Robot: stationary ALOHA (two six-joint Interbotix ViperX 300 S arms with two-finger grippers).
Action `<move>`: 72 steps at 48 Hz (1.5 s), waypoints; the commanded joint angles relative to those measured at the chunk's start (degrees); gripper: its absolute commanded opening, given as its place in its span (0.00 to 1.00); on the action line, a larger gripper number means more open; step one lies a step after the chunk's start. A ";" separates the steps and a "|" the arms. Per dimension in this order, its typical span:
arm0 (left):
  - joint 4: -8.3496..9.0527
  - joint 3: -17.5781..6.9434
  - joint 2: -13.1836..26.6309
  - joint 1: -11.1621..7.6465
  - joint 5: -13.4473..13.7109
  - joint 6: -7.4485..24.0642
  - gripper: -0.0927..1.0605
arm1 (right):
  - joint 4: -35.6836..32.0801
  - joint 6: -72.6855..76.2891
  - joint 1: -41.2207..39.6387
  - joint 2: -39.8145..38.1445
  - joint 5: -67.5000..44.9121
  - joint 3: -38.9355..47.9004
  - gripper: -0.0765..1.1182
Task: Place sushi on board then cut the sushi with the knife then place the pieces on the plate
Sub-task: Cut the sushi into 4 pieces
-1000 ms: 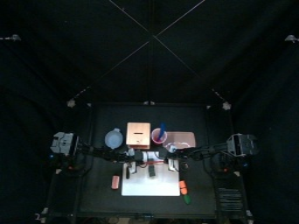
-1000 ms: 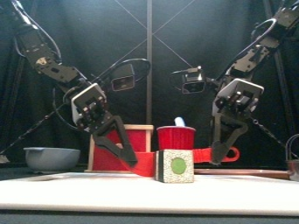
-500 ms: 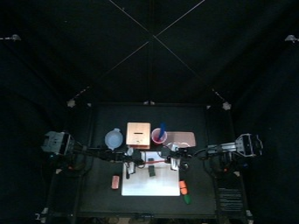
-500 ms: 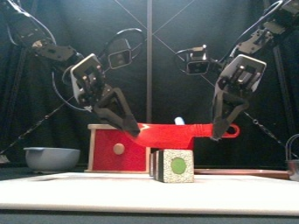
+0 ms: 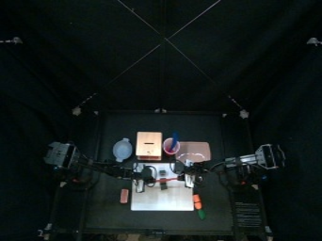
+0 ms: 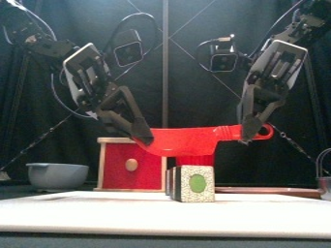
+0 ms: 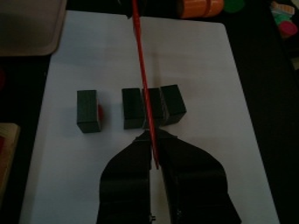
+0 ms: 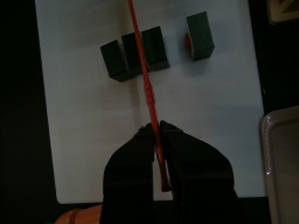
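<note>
Front view: the red knife (image 6: 195, 141) hangs almost level across the middle of the frame, clearly above the sushi roll (image 6: 195, 182), which stands on the white cutting board (image 6: 77, 208) at lower centre. The jaws of the left gripper (image 6: 139, 139) are closed tight on the blade end. The jaws of the right gripper (image 6: 246, 132) are closed tight beside the handle loop.

One second ago the knife was low, about at the height of the roll's top; since then both arms have lifted it. I judge that one cutting stroke is finished and the knife is coming away.

In the left wrist view four dark blocks lie on the board. A single block (image 7: 86, 109) is apart at the left. Three blocks (image 7: 170, 102) sit close together with the blade over the line between two of them, so I cannot tell if they are separated. In the top view the pink tray (image 5: 195, 147) waits just above the board, and I see no piece on it yet.
</note>
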 commanded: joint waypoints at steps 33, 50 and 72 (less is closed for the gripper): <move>-0.88 -1.23 1.76 -0.88 -0.70 0.09 0.45 | 0.18 0.18 -0.44 1.49 -0.79 0.26 0.36; -0.88 -1.23 2.37 -0.79 -0.88 0.09 0.45 | 0.18 0.18 -0.62 1.93 -0.88 0.26 0.36; -2.64 -1.32 5.10 -0.79 -0.44 0.00 0.45 | 0.53 0.18 -0.26 6.15 -0.88 -0.26 0.36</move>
